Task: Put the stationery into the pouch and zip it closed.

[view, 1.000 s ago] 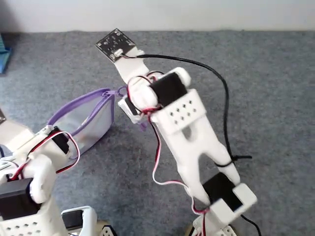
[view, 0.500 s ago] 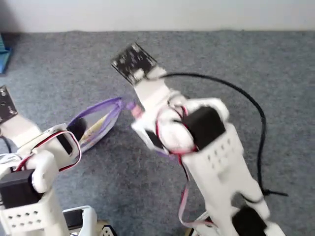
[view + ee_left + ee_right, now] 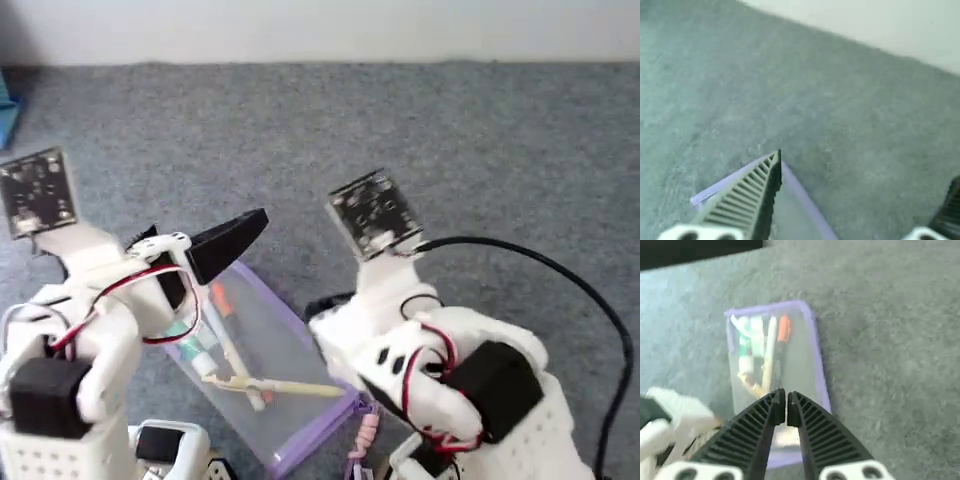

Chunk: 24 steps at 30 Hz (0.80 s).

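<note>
Right gripper (image 3: 786, 407) is hovering clenched, empty, over pouch (image 3: 804, 360); left gripper (image 3: 865, 175) is gaping. Nothing's pinning pouch, so I'm expecting tugs on zip pull (image 3: 366, 428) to drag it.

White arms (image 3: 95, 345); black servos (image 3: 498, 385); red wires (image 3: 412, 372)

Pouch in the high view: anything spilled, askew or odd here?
Nothing stands out. The pouch lies flat on the carpet with the stationery inside it, and its pink zip pull hangs at one corner. Whether the zip is fully shut cannot be told.
</note>
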Available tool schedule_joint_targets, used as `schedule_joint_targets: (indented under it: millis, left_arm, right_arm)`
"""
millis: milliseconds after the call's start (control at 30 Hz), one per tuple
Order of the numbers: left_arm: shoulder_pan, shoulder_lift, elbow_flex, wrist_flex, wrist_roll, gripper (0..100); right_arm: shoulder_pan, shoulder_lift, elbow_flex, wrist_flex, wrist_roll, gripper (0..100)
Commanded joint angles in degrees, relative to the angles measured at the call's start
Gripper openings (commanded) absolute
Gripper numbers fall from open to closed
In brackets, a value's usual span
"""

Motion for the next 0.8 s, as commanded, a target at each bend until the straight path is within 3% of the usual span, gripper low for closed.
schedule_joint_targets:
  millis: [0, 133, 267, 433, 767]
  left_arm:
    - [0.6, -0.1, -5.2, 1.9, 1.1, 47]
    - [-2.4, -0.2, -5.4, 7.9, 1.1, 47]
    - [-8.8, -0.2, -5.4, 11.6, 1.1, 47]
    - [-19.7, -0.2, -5.1, 11.6, 1.1, 47]
    - [-32.2, -0.2, -5.1, 11.6, 1.1, 47]
  right_arm:
    - [5.5, -1.9, 1.7, -5.6, -0.8, 0.8]
    - [8.1, -1.9, 1.9, -7.1, -0.7, 0.8]
    - [8.0, -1.5, 4.3, -1.2, -0.7, 0.8]
    - [8.3, 0.5, 14.3, 7.0, -1.1, 1.2]
    - [8.0, 17.2, 24.5, 3.9, -3.9, 0.9]
